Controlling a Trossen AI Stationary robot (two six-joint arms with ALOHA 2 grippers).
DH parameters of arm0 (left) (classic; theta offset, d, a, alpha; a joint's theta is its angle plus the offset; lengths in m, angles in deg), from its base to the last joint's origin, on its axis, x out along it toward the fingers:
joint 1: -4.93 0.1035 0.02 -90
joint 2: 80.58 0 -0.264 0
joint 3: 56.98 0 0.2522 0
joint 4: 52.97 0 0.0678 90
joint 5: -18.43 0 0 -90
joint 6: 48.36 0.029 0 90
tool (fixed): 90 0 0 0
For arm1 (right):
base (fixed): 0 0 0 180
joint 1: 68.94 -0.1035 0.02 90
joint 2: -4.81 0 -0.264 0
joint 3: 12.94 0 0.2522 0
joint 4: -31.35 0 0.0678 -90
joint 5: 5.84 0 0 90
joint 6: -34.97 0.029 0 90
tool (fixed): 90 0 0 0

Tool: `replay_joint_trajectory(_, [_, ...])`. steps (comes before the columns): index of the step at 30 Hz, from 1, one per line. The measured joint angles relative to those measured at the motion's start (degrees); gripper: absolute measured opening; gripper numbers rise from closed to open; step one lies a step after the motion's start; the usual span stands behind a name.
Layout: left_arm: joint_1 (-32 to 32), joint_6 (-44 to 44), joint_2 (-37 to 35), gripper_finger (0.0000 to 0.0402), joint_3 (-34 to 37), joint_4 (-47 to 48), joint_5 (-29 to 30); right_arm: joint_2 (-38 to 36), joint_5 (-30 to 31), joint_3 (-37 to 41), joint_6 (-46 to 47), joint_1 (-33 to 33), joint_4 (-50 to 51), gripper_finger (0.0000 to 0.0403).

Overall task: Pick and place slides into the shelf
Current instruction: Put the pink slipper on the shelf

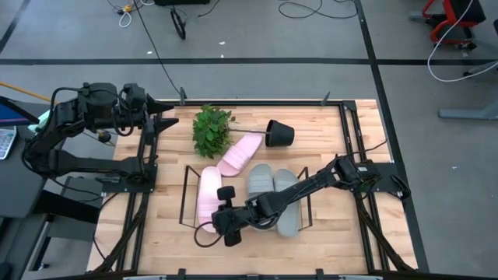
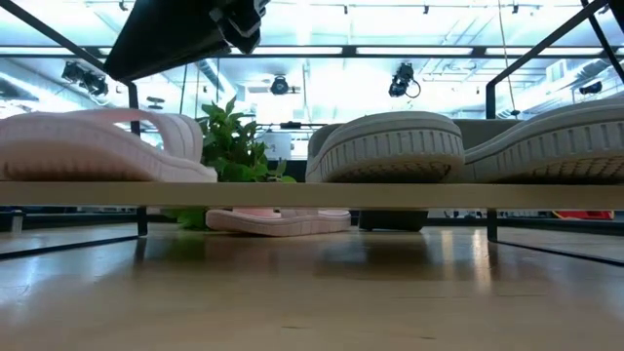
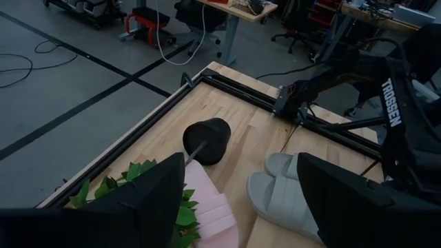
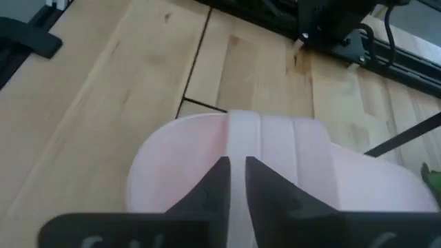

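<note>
Pink slide, high view: your right tool point(image 1: 220, 220) sits over the pink slide point(image 1: 208, 194) at the shelf point(image 1: 185, 198) left end, near the worktop point(image 1: 167, 233) front edge; two grey slides point(image 1: 274, 193) fill the right end.
Low view: soles rest level on the shelf, so placement looks done.
Left wrist view: left tool point(image 3: 238, 207) gapes wide, holding nothing, parked at the back-left corner.
Right wrist view: right tool's fingers point(image 4: 213, 182), a narrow gap apart, hover just above the slide; likely just released.

pink slides point(image 1: 208, 194), grey-green slides point(image 1: 286, 201), black shelf point(image 1: 185, 196)
</note>
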Motion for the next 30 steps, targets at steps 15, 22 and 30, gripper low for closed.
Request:
replay_joint_trajectory(15, [-0.02,0.52,0.00,0.0286,0.00,0.03,-0.04,-12.50,7.22,-1.22,17.22,5.60,20.35,0.0119])
replay_joint_trajectory(22, [-0.02,1.16,0.00,0.0286,0.00,0.03,-0.04,-16.95,-2.01,-0.59,28.80,16.80,27.74,0.0123])
replay_joint_trajectory(30, [-0.02,1.40,0.00,0.0286,0.00,0.03,-0.05,-16.39,-22.93,-0.57,30.88,28.90,29.49,0.0157])
